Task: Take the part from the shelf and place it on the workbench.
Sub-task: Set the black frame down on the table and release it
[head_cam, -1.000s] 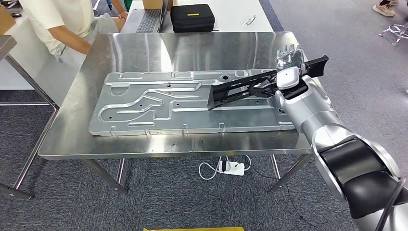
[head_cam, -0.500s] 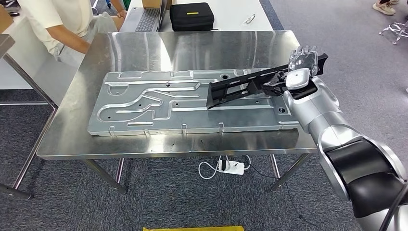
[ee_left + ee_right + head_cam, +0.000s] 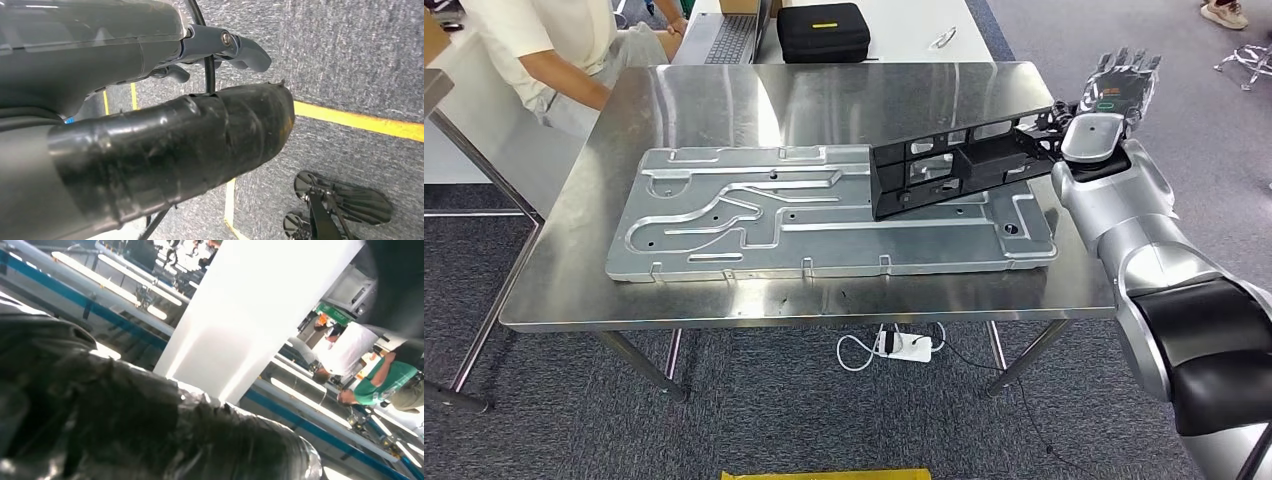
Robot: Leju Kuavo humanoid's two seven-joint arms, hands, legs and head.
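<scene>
Head view: black part lies tilted on the grey plate at the workbench's right side; right hand is at its right end, holding it up by that end.

You find no text, number or brand that can be read in these views. The nearest things to a label are a small yellow strip on the lid of the black case behind the steel workbench, too small for you to make out any wording, and a green sign hanging far off in the right wrist view, blurred beyond reading. The yellow floor line in the left wrist view carries no lettering.
</scene>
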